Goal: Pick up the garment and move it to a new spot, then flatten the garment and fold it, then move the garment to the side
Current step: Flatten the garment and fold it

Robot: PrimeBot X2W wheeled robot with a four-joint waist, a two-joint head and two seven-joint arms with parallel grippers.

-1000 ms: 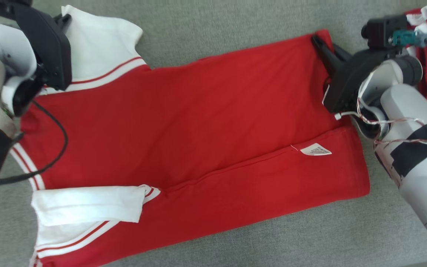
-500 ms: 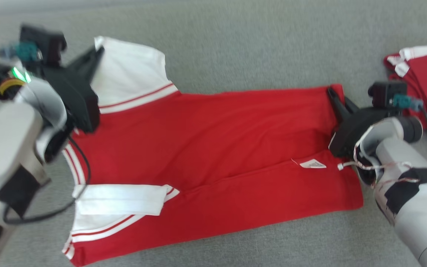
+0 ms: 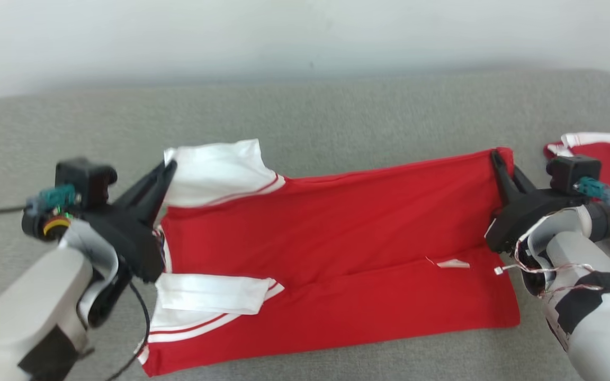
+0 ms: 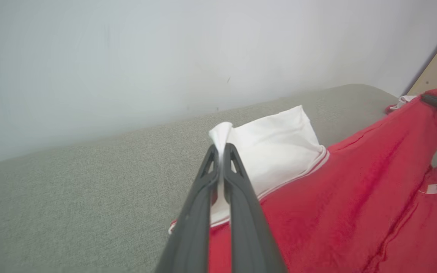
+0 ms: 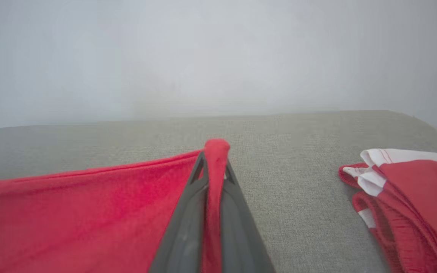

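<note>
The garment [image 3: 337, 243] is a red shirt with white, red-striped sleeves, spread lengthwise on the grey cushion with its near long edge folded over. My left gripper [image 3: 168, 165] is shut on the white far sleeve [image 4: 279, 140], whose cloth pokes out between the fingertips [image 4: 222, 146]. My right gripper [image 3: 495, 154] is shut on the far red hem corner [image 5: 215, 146], which bunches up over the fingertips. The far edge of the shirt is raised between the two grippers. A white label [image 3: 453, 263] lies near the right end.
A second pile of red and white clothes [image 3: 601, 159] lies at the right edge, close beside my right wrist, also in the right wrist view [image 5: 412, 197]. A pale wall [image 3: 284, 37] rises behind the grey cushion [image 3: 337, 111]. A black cable [image 3: 141, 328] hangs under my left arm.
The head camera has tilted up, so the wall now shows. Both grippers stay shut on the garment's far corners, and that far edge has lifted off the cushion.
</note>
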